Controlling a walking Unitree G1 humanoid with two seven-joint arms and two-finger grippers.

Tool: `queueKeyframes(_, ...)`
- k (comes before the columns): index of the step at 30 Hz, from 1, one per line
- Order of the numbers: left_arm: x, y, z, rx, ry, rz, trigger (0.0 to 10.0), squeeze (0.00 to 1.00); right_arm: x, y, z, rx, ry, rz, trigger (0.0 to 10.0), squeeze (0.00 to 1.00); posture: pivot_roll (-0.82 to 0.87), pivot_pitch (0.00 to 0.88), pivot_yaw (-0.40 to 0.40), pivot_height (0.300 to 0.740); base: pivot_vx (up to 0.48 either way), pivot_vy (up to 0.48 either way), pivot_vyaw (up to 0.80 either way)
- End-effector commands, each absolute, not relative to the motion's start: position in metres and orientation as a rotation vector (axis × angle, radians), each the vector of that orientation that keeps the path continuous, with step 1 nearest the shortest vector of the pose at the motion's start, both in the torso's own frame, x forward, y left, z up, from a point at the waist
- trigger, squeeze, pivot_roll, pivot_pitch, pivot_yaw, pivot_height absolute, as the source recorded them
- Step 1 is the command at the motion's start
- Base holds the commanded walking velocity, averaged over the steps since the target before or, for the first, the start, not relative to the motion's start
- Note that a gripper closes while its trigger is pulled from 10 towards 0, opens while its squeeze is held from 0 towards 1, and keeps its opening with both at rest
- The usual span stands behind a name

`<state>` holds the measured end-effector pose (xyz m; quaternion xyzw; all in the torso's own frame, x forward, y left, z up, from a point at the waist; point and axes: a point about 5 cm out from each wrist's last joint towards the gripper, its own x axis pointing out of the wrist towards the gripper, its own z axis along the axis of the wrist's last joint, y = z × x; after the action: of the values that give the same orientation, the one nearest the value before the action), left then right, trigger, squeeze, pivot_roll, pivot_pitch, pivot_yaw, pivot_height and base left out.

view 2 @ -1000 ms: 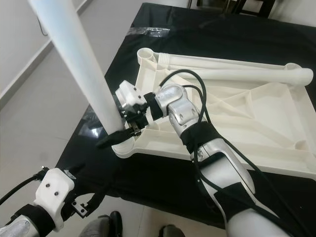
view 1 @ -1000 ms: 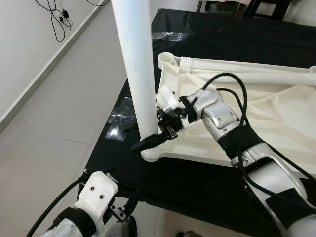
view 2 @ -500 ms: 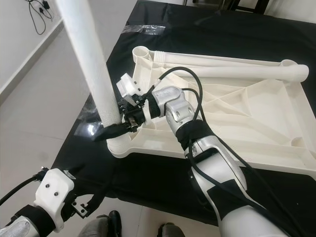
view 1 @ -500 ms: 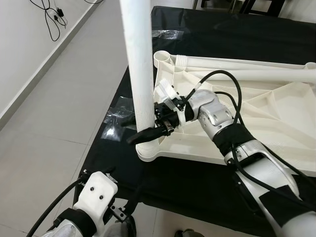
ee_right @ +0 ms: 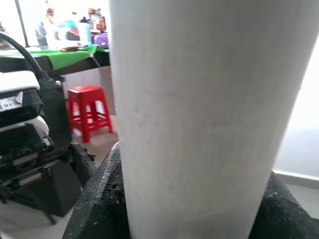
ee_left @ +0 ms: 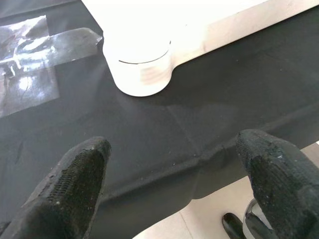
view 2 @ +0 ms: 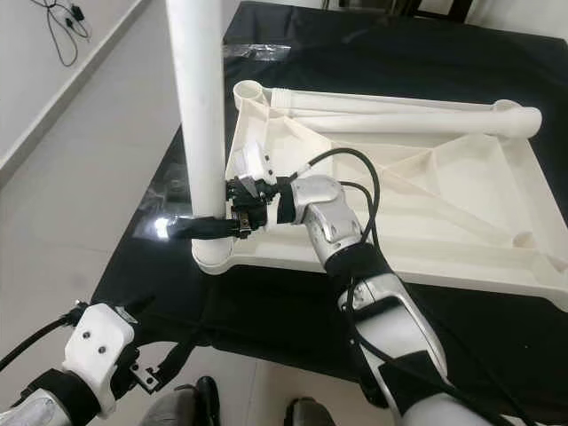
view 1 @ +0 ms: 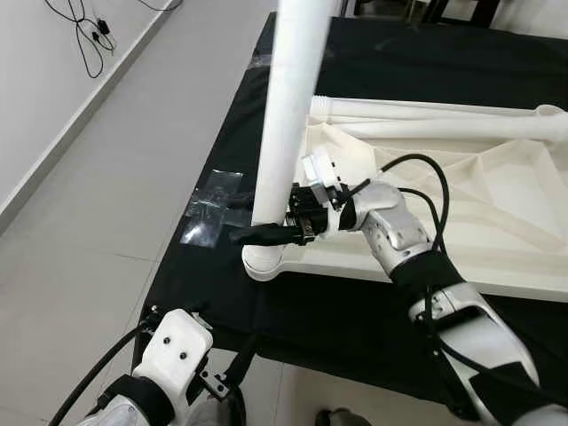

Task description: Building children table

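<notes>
The long white leg, stiff, light and likely slick, is pinched near its base by the right gripper and stands in the corner socket of the upturned tabletop on the black-clothed table. Compared with a second earlier, the leg is seen more nearly upright. The left gripper is held spread wide above the near table edge, grasping nothing.

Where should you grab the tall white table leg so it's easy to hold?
Low down, just above the corner socket. The table leg is a smooth round tube standing nearly upright, so two fingers can pinch it from the side. The right gripper holds it there, reaching across the upside-down tabletop.
</notes>
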<state>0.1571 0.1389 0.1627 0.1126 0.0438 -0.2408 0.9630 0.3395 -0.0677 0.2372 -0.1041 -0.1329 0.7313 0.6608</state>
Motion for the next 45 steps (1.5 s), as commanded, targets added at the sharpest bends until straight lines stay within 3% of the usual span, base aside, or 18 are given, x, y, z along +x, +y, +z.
queueKeyframes(1,0.155,0.139,0.162,0.216,0.099,-0.497,10.0,0.0,0.338,-0.072,0.22,-0.298,-0.231,1.62,10.0,0.0,0.06,0.29,-0.025,0.74,0.0,0.0,0.0)
queueKeyframes(8,0.155,0.139,0.162,0.222,0.098,-0.495,10.0,0.0,0.335,-0.07,0.216,-0.414,-0.215,1.65,10.0,0.0,0.07,0.289,-0.027,0.74,0.0,0.0,0.0)
queueKeyframes(11,0.155,0.139,0.162,0.222,0.098,-0.494,10.0,0.0,0.331,-0.069,0.212,-0.539,-0.156,1.761,10.0,0.0,0.07,0.288,-0.027,0.74,0.0,0.0,0.0)
queueKeyframes(17,0.153,0.139,0.162,0.22,0.099,-0.499,10.0,0.0,0.333,-0.065,0.228,-0.467,-0.095,1.899,10.0,0.0,0.08,0.297,-0.028,0.74,0.0,0.0,0.0)
queueKeyframes(24,0.148,0.137,0.163,0.219,0.103,-0.505,10.0,0.0,0.338,-0.055,0.243,-0.415,-0.085,1.93,10.0,0.0,0.09,0.307,-0.038,0.74,0.0,0.0,0.0)
queueKeyframes(32,0.129,0.139,0.17,0.241,0.121,-0.484,10.0,0.0,0.332,-0.035,0.243,-0.532,-0.055,2.033,10.0,0.0,0.16,0.349,-0.067,0.74,0.0,0.0,0.0)
queueKeyframes(33,0.127,0.141,0.171,0.254,0.122,-0.468,9.2,0.0,0.33,-0.032,0.242,-0.536,-0.055,2.047,10.0,0.0,0.17,0.355,-0.071,0.74,0.0,0.0,0.0)
queueKeyframes(34,0.124,0.142,0.172,0.263,0.122,-0.457,10.0,0.0,0.329,-0.03,0.241,-0.541,-0.052,2.057,10.0,0.0,0.17,0.357,-0.072,0.74,0.0,0.0,0.0)
queueKeyframes(45,0.119,0.149,0.173,0.25,0.124,-0.413,10.0,0.0,0.328,-0.023,0.245,-0.673,0.004,2.112,10.0,0.0,0.19,0.383,-0.083,0.74,0.0,0.0,0.0)
